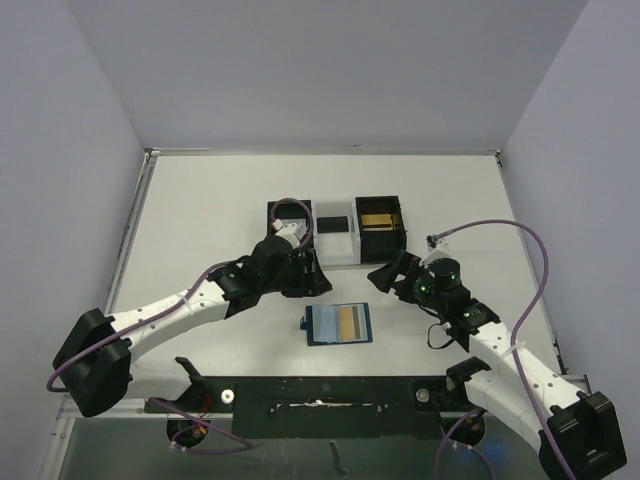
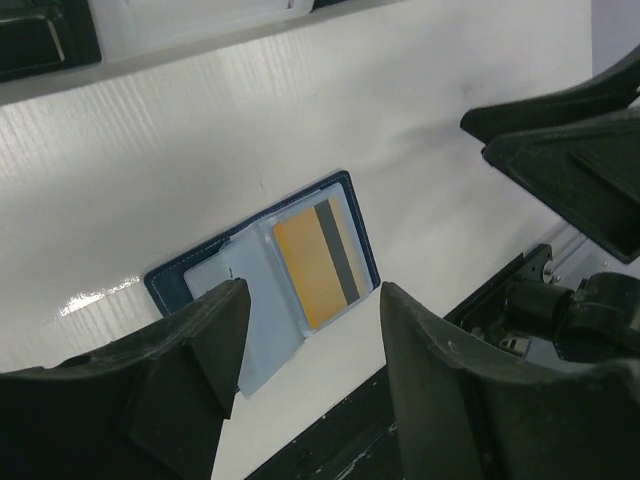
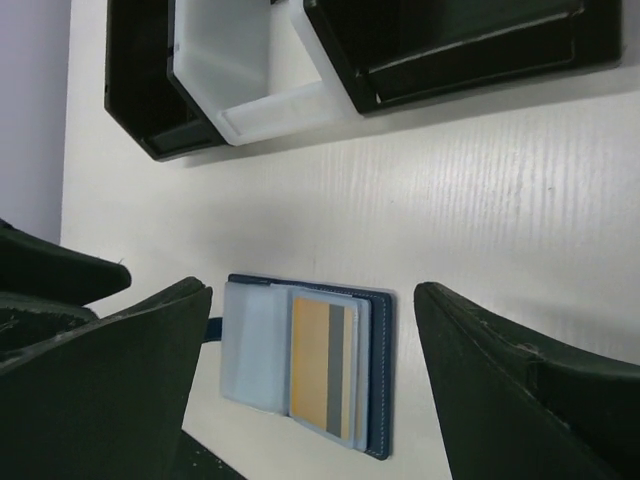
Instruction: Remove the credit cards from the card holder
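The navy-blue card holder point(image 1: 339, 323) lies open on the table between my two grippers. A gold card with a grey stripe point(image 1: 349, 322) sits in its clear inner sleeve. The holder point(image 2: 180, 275) and the gold card point(image 2: 312, 262) show in the left wrist view, and the holder point(image 3: 380, 372) and card point(image 3: 318, 365) in the right wrist view. A pale bluish sleeve point(image 3: 250, 345) lies to the left of the card. My left gripper point(image 1: 318, 283) point(image 2: 312, 300) is open and empty, above the holder's far left. My right gripper point(image 1: 383, 278) point(image 3: 312, 295) is open and empty, above its far right.
Two black boxes point(image 1: 288, 224) point(image 1: 380, 238) with a white box between them stand behind the holder. A gold thing point(image 1: 378, 218) lies in the right box. A black rail point(image 1: 320, 392) runs along the near edge.
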{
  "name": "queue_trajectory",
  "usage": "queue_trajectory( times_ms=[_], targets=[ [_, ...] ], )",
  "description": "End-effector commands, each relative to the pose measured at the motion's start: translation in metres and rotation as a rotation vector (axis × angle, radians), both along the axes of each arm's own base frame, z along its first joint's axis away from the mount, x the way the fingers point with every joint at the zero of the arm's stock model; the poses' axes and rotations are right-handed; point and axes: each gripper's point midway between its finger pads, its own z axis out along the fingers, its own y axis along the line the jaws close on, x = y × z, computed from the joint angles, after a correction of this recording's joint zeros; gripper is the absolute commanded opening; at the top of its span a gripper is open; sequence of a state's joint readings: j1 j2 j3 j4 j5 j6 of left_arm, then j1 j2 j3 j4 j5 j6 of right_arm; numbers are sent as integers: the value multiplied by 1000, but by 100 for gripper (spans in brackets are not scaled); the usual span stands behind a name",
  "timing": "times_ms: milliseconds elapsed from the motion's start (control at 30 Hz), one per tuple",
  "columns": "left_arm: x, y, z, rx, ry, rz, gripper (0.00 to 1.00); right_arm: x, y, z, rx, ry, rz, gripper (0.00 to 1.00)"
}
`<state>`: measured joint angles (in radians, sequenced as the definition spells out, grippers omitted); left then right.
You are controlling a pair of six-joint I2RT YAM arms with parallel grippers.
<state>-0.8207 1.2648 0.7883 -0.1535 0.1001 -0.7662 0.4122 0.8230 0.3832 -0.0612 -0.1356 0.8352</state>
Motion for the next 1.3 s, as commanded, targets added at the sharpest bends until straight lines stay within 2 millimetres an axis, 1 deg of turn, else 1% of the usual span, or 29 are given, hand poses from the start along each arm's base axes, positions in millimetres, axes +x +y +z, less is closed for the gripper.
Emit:
queue_trajectory(
  times_ms=[0, 33, 100, 200, 300, 367, 467, 567, 667, 800, 867, 967, 1067, 1133, 1267],
  targets=[
    [24, -15, 15, -90, -1, 130, 52, -9, 24, 1, 149, 51, 58, 80],
    [25, -21, 13, -94, 8, 120, 50, -13, 27, -3, 157, 73, 74, 76],
    [21, -30, 10, -95, 26, 84, 46, -20, 33, -10, 155, 106, 108, 68],
    [15, -33, -3, -74, 54, 68, 44, -27, 37, -25, 129, 166, 126, 61],
    [11, -39, -13, -99, 102, 70, 43, -33, 37, -38, 103, 227, 104, 56],
    [8, -44, -17, -113, 119, 63, 41, -38, 39, -42, 105, 239, 100, 52],
    [2, -49, -25, -119, 142, 56, 39, -45, 47, -42, 139, 237, 116, 48],
    [-3, -54, -36, -124, 179, 38, 34, -49, 50, -46, 145, 249, 141, 41],
    [-6, -57, -44, -126, 205, 34, 32, -50, 51, -53, 116, 277, 152, 39],
    [-12, -57, -57, -107, 235, 26, 30, -50, 57, -56, 122, 287, 176, 35],
    [-15, -58, -63, -100, 244, 26, 29, -50, 60, -58, 126, 290, 183, 35],
    [-17, -62, -67, -118, 250, 16, 29, -50, 62, -61, 121, 298, 193, 33],
    [-17, -64, -74, -112, 263, 7, 27, -50, 64, -65, 106, 306, 199, 30],
    [-19, -62, -79, -102, 273, 7, 27, -50, 62, -70, 89, 314, 192, 30],
    [-24, -54, -95, -56, 307, 28, 26, -53, 49, -88, 29, 358, 136, 30]
  ],
)
